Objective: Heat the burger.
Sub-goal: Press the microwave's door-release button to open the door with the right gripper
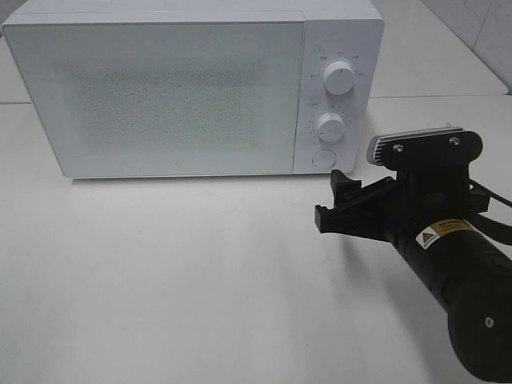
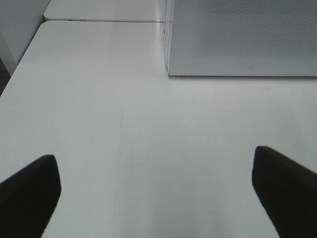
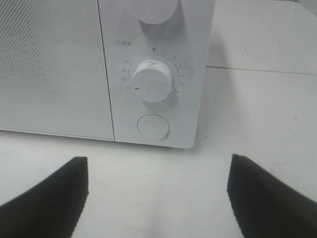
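The burger is out of view. A white microwave (image 1: 160,88) stands at the back of the table with its door closed. My right gripper (image 1: 330,200) hovers just in front of its control panel, open and holding nothing. In the right wrist view, my right gripper (image 3: 156,198) points at the timer knob (image 3: 152,81) and the round door button (image 3: 153,126) beneath it. My left gripper (image 2: 156,193) is open and empty over bare table, facing the microwave's (image 2: 237,39) near left corner. The left arm does not show in the high view.
The panel carries an upper knob (image 1: 339,78), a lower knob (image 1: 330,126) and a round button (image 1: 323,158). The white table (image 1: 160,272) stretches in front of the microwave. A seam to another table surface (image 2: 104,10) runs behind it.
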Robot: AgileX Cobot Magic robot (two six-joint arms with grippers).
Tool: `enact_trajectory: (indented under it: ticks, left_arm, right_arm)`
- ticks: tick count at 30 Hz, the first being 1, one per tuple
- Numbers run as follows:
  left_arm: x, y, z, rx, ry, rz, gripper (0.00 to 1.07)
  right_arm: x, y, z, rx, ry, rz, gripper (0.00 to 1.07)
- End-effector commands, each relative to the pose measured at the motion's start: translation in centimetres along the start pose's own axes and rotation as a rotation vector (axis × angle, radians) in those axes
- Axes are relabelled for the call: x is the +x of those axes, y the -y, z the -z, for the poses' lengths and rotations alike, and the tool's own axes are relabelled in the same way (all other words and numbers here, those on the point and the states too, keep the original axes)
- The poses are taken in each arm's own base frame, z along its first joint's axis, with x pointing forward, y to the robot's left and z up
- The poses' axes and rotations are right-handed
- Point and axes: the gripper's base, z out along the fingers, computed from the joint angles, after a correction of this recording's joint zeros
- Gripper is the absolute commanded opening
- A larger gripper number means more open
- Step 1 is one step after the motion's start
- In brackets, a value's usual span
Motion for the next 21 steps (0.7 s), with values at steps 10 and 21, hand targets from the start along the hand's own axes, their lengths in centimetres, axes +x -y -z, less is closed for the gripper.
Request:
enact_trajectory:
  ticks: [10, 21]
  left_arm:
    - [0.2, 0.0, 0.2, -0.002, 0.014, 0.006, 0.98]
    - [0.2, 0.0, 0.2, -0.002, 0.014, 0.006, 0.98]
  right_arm:
    - [-0.9, -0.3, 0.0, 0.006, 0.087, -0.171, 0.72]
    - [-0.1, -0.6, -0.1, -0.01, -0.014, -0.887, 0.41]
